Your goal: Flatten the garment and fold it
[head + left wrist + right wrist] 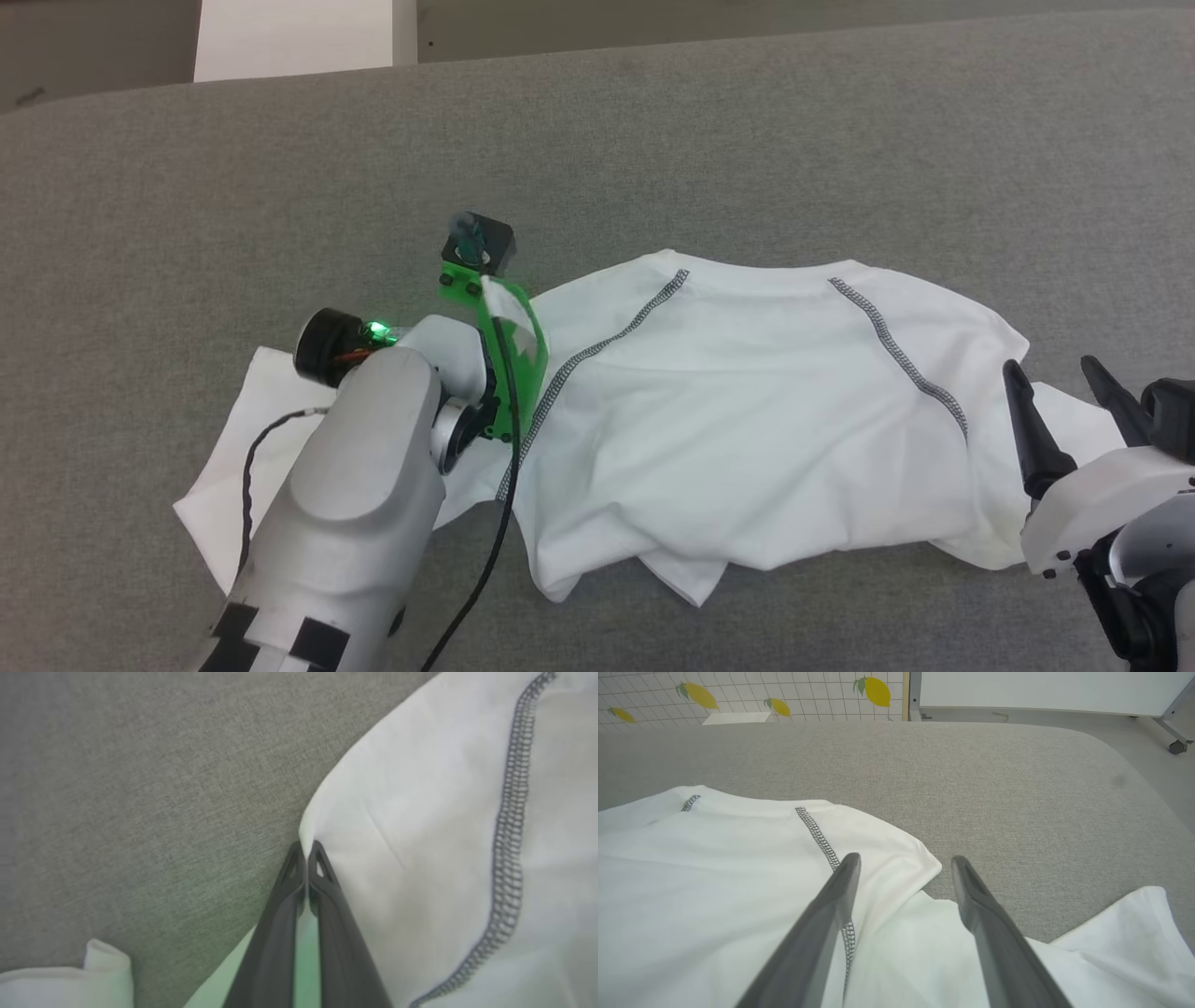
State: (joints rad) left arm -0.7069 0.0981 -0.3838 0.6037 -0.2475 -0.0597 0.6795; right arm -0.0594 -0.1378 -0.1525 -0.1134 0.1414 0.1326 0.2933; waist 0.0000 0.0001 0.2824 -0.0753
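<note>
Your left gripper (306, 851), pinched shut on the nine o'clock edge of the rumpled garment (747, 420), should draw it outward low and slowly across the grey cushion (653, 140), while your right gripper (903, 861), spread wide and empty above its three o'clock end, pins that side.

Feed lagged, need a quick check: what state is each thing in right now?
T-shirt: rumpled, not yet flat or folded, lying on the grey pad.
Left claw: shut, pinching the T-shirt's edge.
Right claw: open, empty, by the T-shirt's other end.
</note>
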